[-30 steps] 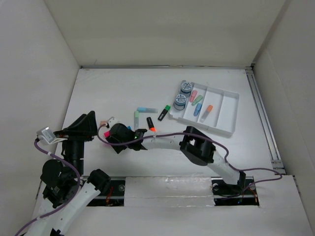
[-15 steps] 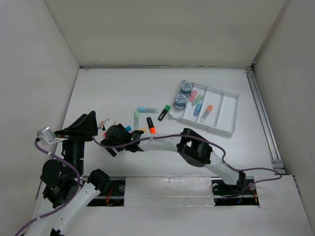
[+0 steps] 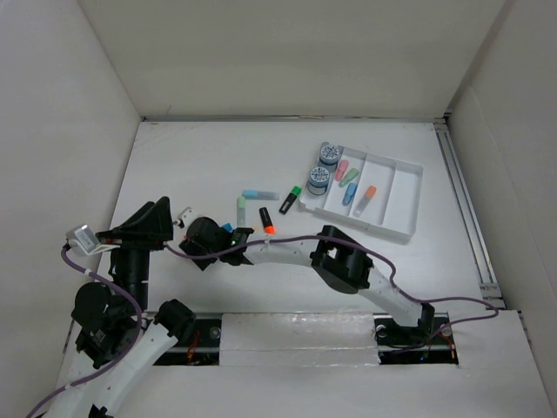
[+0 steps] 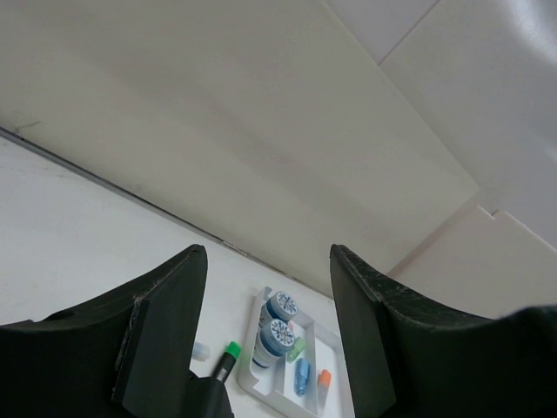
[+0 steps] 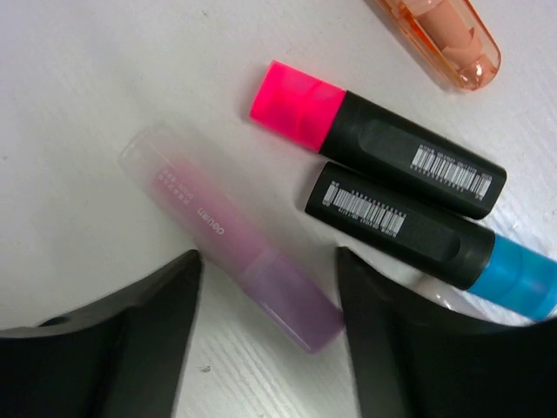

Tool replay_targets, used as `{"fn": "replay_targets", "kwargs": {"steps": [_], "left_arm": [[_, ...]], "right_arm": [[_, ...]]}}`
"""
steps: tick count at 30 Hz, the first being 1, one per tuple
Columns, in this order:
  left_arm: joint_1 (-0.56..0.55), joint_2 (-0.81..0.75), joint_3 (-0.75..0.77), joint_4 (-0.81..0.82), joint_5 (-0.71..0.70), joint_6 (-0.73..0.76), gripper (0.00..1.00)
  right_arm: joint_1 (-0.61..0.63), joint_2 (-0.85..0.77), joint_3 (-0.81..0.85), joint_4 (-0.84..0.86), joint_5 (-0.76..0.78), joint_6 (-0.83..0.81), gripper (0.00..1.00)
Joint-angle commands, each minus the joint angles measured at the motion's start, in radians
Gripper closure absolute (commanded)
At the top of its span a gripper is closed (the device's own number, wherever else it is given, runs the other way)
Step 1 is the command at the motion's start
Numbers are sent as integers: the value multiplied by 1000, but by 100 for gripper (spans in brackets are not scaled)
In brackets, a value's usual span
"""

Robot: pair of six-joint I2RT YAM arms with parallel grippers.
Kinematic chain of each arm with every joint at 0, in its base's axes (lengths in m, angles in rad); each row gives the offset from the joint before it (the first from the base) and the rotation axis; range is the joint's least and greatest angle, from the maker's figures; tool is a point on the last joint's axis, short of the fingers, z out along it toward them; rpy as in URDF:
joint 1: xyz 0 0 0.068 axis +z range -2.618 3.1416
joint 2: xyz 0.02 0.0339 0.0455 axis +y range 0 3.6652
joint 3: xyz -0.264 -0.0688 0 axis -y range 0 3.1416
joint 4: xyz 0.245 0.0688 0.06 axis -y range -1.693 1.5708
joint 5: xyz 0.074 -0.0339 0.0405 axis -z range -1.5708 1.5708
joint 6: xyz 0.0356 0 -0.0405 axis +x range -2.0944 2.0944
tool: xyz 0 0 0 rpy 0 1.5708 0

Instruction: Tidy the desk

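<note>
On the white desk [image 3: 200,157], my right gripper [image 3: 193,233] reaches far left and hangs low over a cluster of markers. In the right wrist view it [image 5: 265,292] is open, and the purple end of a translucent pink highlighter [image 5: 218,231] lies between the fingers. Beside it lie a black marker with a pink cap [image 5: 374,148], a black marker with a blue cap [image 5: 435,239] and a peach translucent highlighter [image 5: 439,39]. My left gripper [image 3: 152,219] is raised at the left, open and holding nothing [image 4: 265,261].
A white compartmented tray [image 3: 405,196] at the right holds two blue rolls [image 3: 318,177] and several small highlighters. Loose on the desk are a light blue highlighter [image 3: 258,193], a light green one [image 3: 241,207], an orange-capped marker [image 3: 266,220] and a green-capped marker [image 3: 290,200].
My right gripper has slid left and a little farther over the marker cluster, covering the pink-capped marker in the top view. The left arm has not moved.
</note>
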Motion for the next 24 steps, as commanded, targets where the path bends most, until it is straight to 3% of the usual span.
{"fn": "replay_targets", "kwargs": {"steps": [1, 8, 16, 20, 24], "left_arm": [[5, 10, 10, 36, 15, -1, 46], [5, 7, 10, 38, 19, -2, 46], [5, 4, 10, 38, 21, -4, 46], [5, 4, 8, 38, 23, -4, 46], [5, 1, 8, 36, 20, -4, 46]], "right_arm": [[18, -20, -64, -27, -23, 26, 36], [27, -120, -213, 6, -18, 72, 48], [60, -250, -382, 54, 109, 141, 77], [60, -342, -488, 171, 92, 149, 82], [60, -387, -508, 179, 101, 163, 83]]}}
